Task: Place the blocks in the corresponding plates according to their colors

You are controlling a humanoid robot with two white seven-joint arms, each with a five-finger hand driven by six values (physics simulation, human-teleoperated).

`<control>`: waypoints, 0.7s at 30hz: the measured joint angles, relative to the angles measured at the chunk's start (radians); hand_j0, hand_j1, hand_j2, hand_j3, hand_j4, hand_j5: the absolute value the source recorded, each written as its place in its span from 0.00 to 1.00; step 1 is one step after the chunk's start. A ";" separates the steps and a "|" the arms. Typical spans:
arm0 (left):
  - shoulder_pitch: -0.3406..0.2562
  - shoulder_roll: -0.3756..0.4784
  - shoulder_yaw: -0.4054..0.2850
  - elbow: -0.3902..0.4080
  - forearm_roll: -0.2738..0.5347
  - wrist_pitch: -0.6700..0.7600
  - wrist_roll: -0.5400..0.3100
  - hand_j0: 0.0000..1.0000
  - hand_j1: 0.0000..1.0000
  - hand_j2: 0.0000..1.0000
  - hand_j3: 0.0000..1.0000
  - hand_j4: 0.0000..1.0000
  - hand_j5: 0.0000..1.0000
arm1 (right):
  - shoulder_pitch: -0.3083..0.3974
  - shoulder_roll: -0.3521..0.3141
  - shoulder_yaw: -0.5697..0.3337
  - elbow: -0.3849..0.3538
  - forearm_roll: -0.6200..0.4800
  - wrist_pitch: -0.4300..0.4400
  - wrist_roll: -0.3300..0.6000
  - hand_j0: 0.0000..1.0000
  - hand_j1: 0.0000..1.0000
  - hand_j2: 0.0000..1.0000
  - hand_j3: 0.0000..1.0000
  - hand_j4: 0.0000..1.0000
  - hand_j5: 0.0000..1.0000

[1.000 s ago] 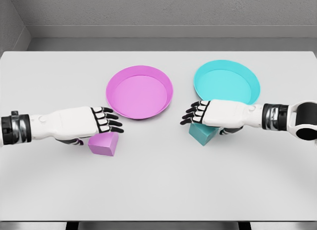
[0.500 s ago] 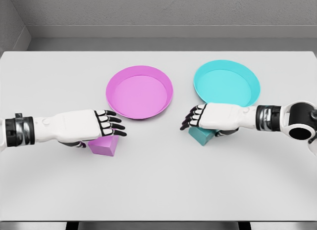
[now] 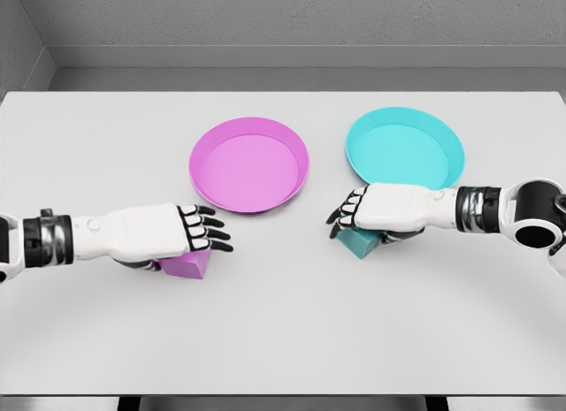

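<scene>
Nothing is placed yet: the pink block (image 3: pixel 188 264) is covered by the left hand (image 3: pixel 159 235) and the teal block (image 3: pixel 357 241) by the right hand (image 3: pixel 389 208), on the table (image 3: pixel 283 340) near their plates; whether either block is gripped cannot be told

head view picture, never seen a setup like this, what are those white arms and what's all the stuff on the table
This is a simulator's render from a camera on a humanoid robot's head, looking down at a pale grey table. The two white arms are the robot's own, each ending in a five-finger hand. The left hand lies over a small pink block; the right hand lies over a small teal block. Both blocks sit on the table, and whether either is actually gripped cannot be told. Behind them stand a round pink plate and a round teal plate, both empty. Each block belongs in the plate of its colour.
</scene>
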 measured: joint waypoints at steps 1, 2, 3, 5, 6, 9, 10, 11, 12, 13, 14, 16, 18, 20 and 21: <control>0.002 -0.002 -0.002 0.001 -0.001 0.000 0.000 1.00 1.00 1.00 1.00 1.00 1.00 | -0.002 0.000 -0.001 0.000 0.001 0.000 0.000 0.72 0.72 0.72 0.72 0.72 0.72; 0.002 -0.003 -0.003 0.002 -0.002 0.000 0.000 1.00 1.00 1.00 1.00 1.00 1.00 | -0.003 -0.001 -0.002 -0.001 0.001 -0.001 0.001 0.72 0.72 0.72 0.72 0.72 0.72; 0.003 -0.004 -0.005 0.004 -0.004 0.000 0.000 1.00 1.00 1.00 1.00 1.00 1.00 | -0.005 -0.001 -0.004 -0.003 0.002 -0.001 0.001 0.72 0.72 0.72 0.72 0.72 0.72; 0.005 -0.006 -0.006 0.007 -0.008 0.000 0.000 1.00 1.00 1.00 1.00 1.00 1.00 | -0.006 -0.002 -0.005 -0.011 0.002 -0.001 0.001 0.68 0.68 0.68 0.68 0.68 0.68; 0.005 -0.007 -0.008 0.009 -0.009 0.000 0.000 1.00 1.00 1.00 1.00 1.00 1.00 | -0.006 -0.003 -0.008 -0.014 0.002 -0.002 0.001 0.68 0.68 0.68 0.68 0.68 0.68; 0.003 -0.010 -0.011 0.021 -0.012 0.000 0.000 1.00 1.00 1.00 1.00 1.00 1.00 | -0.006 -0.006 -0.023 -0.023 0.002 -0.002 0.001 0.65 0.65 0.65 0.65 0.65 0.65; 0.003 -0.010 -0.012 0.027 -0.012 0.000 0.000 1.00 1.00 1.00 1.00 1.00 1.00 | -0.006 -0.007 -0.026 -0.026 0.002 -0.002 0.001 0.64 0.64 0.64 0.64 0.64 0.64; 0.003 -0.012 -0.012 0.034 -0.013 0.000 0.000 1.00 1.00 1.00 1.00 1.00 1.00 | -0.006 -0.008 -0.031 -0.029 0.002 -0.002 0.002 0.64 0.64 0.64 0.64 0.64 0.64; 0.003 -0.016 -0.013 0.042 -0.013 0.000 0.000 1.00 1.00 1.00 1.00 1.00 1.00 | -0.006 -0.010 -0.036 -0.031 0.001 -0.002 0.002 0.64 0.64 0.64 0.64 0.64 0.64; 0.003 -0.019 -0.013 0.048 -0.013 0.000 0.000 1.00 1.00 1.00 1.00 1.00 1.00 | -0.006 -0.011 -0.040 -0.032 0.001 -0.002 0.002 0.64 0.64 0.64 0.64 0.64 0.64; 0.002 -0.021 -0.013 0.054 -0.013 0.000 0.000 1.00 1.00 1.00 1.00 1.00 1.00 | -0.006 -0.012 -0.043 -0.034 0.000 -0.002 0.001 0.64 0.64 0.64 0.64 0.64 0.64; -0.003 -0.024 -0.013 0.062 -0.014 0.000 0.000 0.82 0.82 0.82 0.82 0.82 0.82 | -0.006 -0.013 -0.047 -0.035 0.000 -0.002 0.001 0.64 0.64 0.64 0.64 0.64 0.64; -0.008 -0.026 -0.013 0.068 -0.013 0.000 -0.005 0.64 0.64 0.64 0.64 0.64 0.64 | -0.006 -0.013 -0.058 -0.037 -0.001 -0.002 0.000 0.64 0.64 0.64 0.64 0.64 0.64; -0.009 -0.026 -0.013 0.071 -0.007 0.001 -0.015 0.60 0.60 0.60 0.60 0.60 0.60 | -0.006 -0.015 -0.068 -0.046 -0.002 -0.002 0.000 0.64 0.64 0.64 0.64 0.64 0.64; -0.011 -0.026 -0.013 0.072 -0.006 0.001 -0.019 0.59 0.59 0.59 0.59 0.59 0.59 | -0.006 -0.016 -0.074 -0.049 -0.003 -0.002 0.000 0.64 0.64 0.64 0.64 0.64 0.64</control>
